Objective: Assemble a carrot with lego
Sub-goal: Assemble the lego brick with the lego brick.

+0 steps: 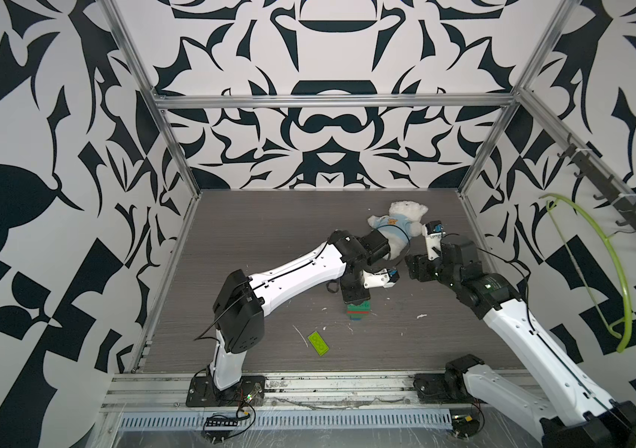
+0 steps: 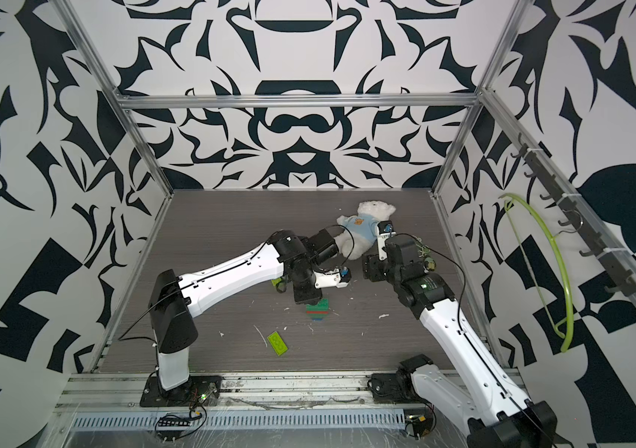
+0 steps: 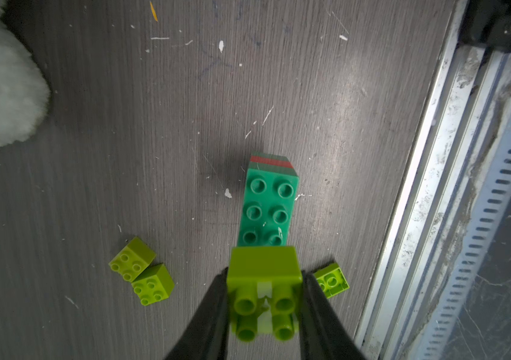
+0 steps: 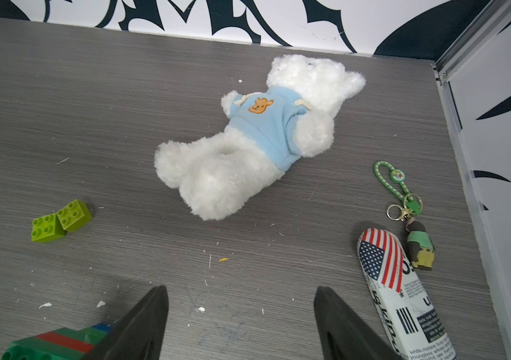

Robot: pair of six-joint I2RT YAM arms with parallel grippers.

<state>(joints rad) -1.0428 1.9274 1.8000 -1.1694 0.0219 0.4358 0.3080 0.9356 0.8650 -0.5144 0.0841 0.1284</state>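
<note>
The carrot (image 1: 358,311) (image 2: 318,310) is a short stack with dark green layers, one red band and a blue end. Its studded dark green face (image 3: 268,205) shows in the left wrist view, and one corner (image 4: 57,341) shows in the right wrist view. My left gripper (image 3: 265,296) (image 1: 356,300) is shut on a lime lego brick (image 3: 263,265) at the near end of that face; whether they touch is unclear. Two loose lime bricks (image 3: 142,272) (image 4: 60,221) lie together. An oblong lime brick (image 1: 318,343) (image 2: 276,343) lies nearer the front. My right gripper (image 4: 240,296) is open and holds nothing.
A white teddy bear (image 1: 397,223) (image 4: 248,149) in a blue shirt lies at the back, close to both wrists. A keychain (image 4: 403,199) and a flag-printed object (image 4: 394,280) lie near the right wall. A metal rail (image 3: 466,187) runs along the front edge. A green hanger (image 1: 599,271) hangs on the right wall.
</note>
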